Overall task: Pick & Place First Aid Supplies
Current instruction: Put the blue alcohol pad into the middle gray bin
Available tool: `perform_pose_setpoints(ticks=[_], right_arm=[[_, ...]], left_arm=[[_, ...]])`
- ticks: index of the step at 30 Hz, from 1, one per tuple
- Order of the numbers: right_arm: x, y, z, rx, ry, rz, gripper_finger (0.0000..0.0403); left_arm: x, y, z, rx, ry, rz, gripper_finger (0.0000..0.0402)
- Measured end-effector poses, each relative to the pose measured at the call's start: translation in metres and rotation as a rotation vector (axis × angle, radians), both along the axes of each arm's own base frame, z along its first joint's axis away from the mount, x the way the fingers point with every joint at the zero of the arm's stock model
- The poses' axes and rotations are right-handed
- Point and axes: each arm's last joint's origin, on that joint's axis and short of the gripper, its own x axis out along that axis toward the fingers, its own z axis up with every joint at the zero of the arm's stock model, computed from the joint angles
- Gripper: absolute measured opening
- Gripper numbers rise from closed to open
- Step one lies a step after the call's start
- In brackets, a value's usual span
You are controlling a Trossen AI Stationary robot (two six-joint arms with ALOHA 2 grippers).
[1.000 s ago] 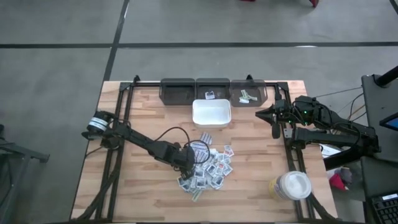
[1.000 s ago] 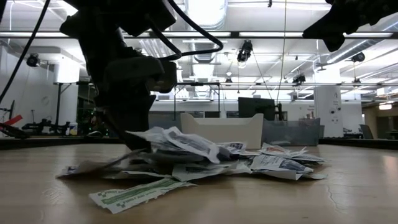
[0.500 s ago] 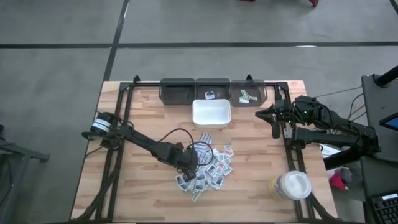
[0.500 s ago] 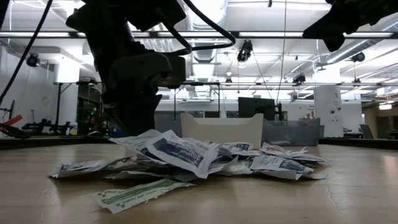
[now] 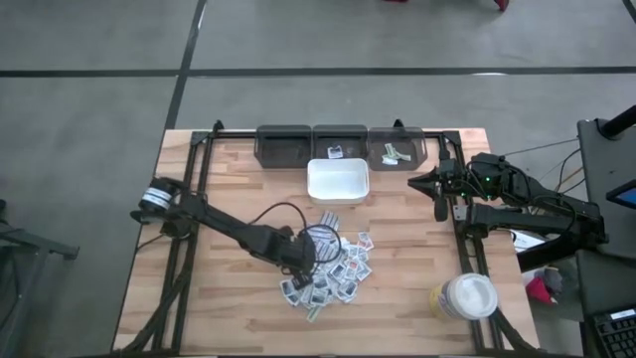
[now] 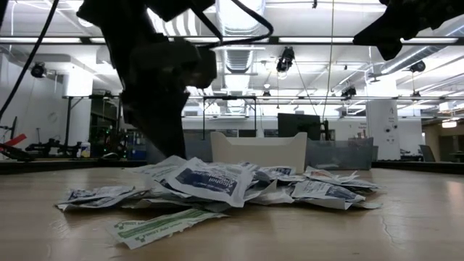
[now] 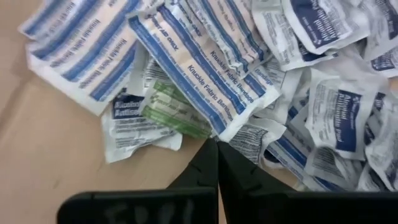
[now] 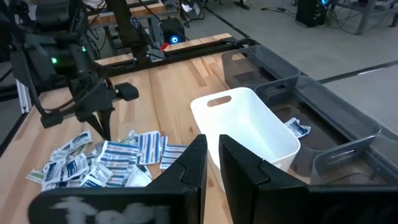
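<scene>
Hovering over the first aid supplies, the left gripper is pressed together on nothing visible; 1 thin packet could be missed again.

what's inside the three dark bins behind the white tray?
In the high view, the middle bin holds one small packet and the right bin a couple of greenish strips. The left bin looks empty, though the white tray hides nothing there.
</scene>
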Motion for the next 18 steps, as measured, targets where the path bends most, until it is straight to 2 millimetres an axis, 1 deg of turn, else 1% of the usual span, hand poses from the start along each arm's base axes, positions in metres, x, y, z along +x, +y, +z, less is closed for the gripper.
perform_pose_setpoints(ticks=[8, 14, 18], right_arm=[[0.000, 0.000, 0.000, 0.000, 0.002, 0.000, 0.0038], [0.000, 0.000, 0.000, 0.001, 0.003, 0.000, 0.0038], [0.000, 0.000, 0.000, 0.001, 0.003, 0.000, 0.0038]], left_arm=[[-0.014, 0.004, 0.016, 0.022, 0.058, -0.021, 0.0000], [-0.025, 0.005, 0.027, 0.056, 0.176, -0.053, 0.0000], [-0.022, 0.007, 0.046, 0.141, 0.103, -0.060, 0.0000]])
